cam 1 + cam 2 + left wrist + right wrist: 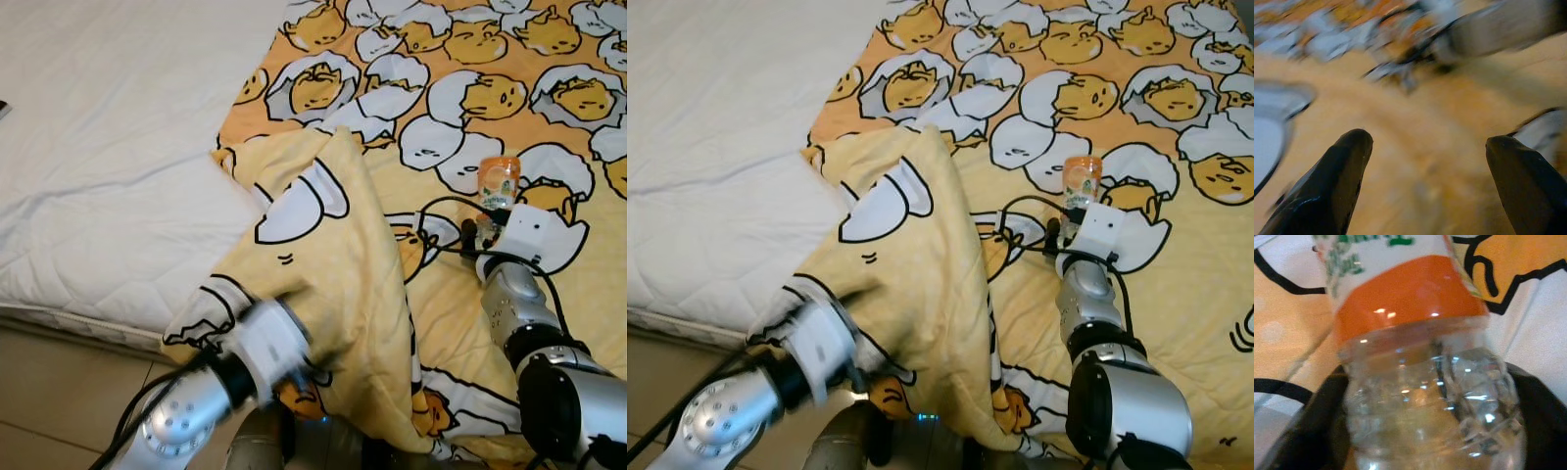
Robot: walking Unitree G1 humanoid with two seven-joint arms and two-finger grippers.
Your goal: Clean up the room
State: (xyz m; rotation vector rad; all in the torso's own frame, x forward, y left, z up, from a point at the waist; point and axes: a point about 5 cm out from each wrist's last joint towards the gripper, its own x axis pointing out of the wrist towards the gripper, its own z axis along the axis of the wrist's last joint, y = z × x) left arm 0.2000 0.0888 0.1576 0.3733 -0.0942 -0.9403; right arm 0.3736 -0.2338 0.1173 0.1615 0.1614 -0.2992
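Note:
A yellow blanket [509, 59] printed with egg cartoons covers the right side of the bed. One corner of it is bunched into a raised fold [323, 255] over the bed's near edge. My left arm [260, 348] reaches over that fold. In the left wrist view my left gripper [1430, 147] is open, its black fingers [1337, 181] spread over blurred yellow cloth. A clear plastic bottle [500, 181] with an orange label lies on the blanket. My right gripper [1425, 431] is shut on the bottle [1415, 323] near its base.
The bare white mattress [118, 147] takes up the left half of the bed, its edge running along the near left. Tiled floor [49, 401] lies below that edge. Black cables [446, 211] loop by the right wrist.

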